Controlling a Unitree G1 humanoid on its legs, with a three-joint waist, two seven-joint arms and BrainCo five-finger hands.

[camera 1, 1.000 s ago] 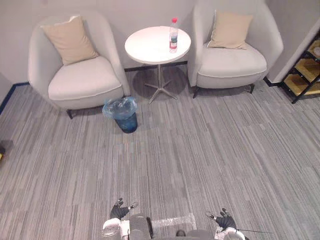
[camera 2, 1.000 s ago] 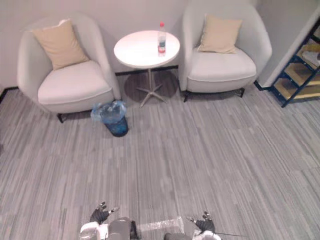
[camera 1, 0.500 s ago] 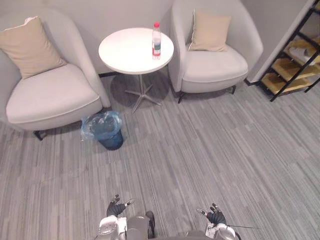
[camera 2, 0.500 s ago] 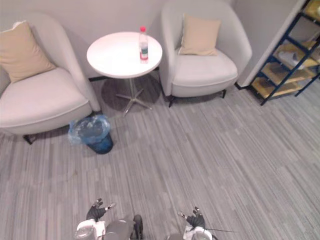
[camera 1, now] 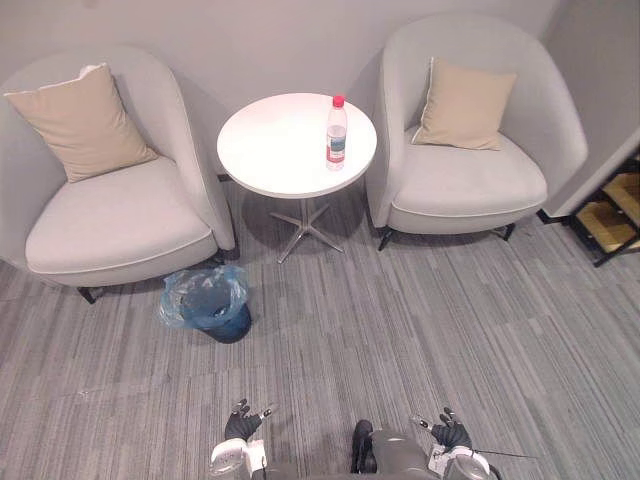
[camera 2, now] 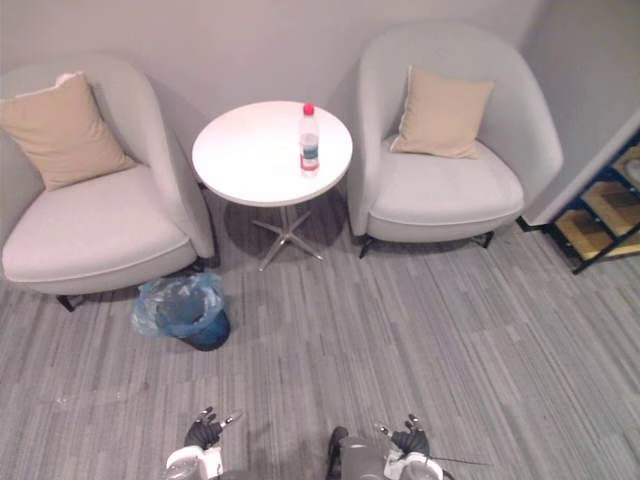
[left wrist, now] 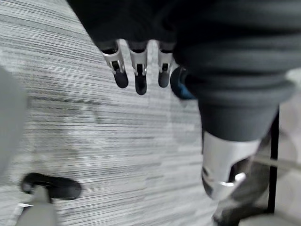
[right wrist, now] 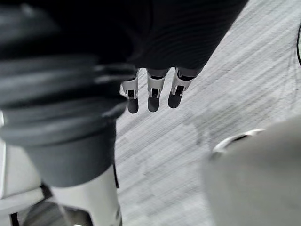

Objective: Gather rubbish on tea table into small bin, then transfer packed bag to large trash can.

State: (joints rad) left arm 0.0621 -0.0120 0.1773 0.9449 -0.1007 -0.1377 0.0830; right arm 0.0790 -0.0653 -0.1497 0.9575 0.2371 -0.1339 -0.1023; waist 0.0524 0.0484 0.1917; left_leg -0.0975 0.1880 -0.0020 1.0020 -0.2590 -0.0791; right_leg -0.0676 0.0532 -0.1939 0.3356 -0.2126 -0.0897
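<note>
A clear plastic bottle (camera 1: pixel 336 131) with a red cap stands upright on the round white tea table (camera 1: pixel 280 150) between two armchairs. On the carpet left of the table's foot sits a small dark bin (camera 1: pixel 215 308) lined with a blue plastic bag (camera 1: pixel 180 300). My left hand (camera 1: pixel 241 425) hangs low at the bottom of the view, its fingers (left wrist: pixel 136 66) relaxed and holding nothing. My right hand (camera 1: pixel 452 434) hangs at the bottom right, its fingers (right wrist: pixel 153 92) also straight and empty. Both hands are far from the table and the bin.
A pale armchair (camera 1: pixel 110 210) with a tan cushion stands left of the table, and another pale armchair (camera 1: pixel 470 170) with a cushion stands right. A dark-framed wooden shelf (camera 1: pixel 615 215) is at the right edge. Grey striped carpet (camera 1: pixel 420 330) lies between me and the furniture.
The whole picture has shifted: the camera has turned and the table, chairs and bin now sit lower and look larger. Both hands still hang low and empty.
</note>
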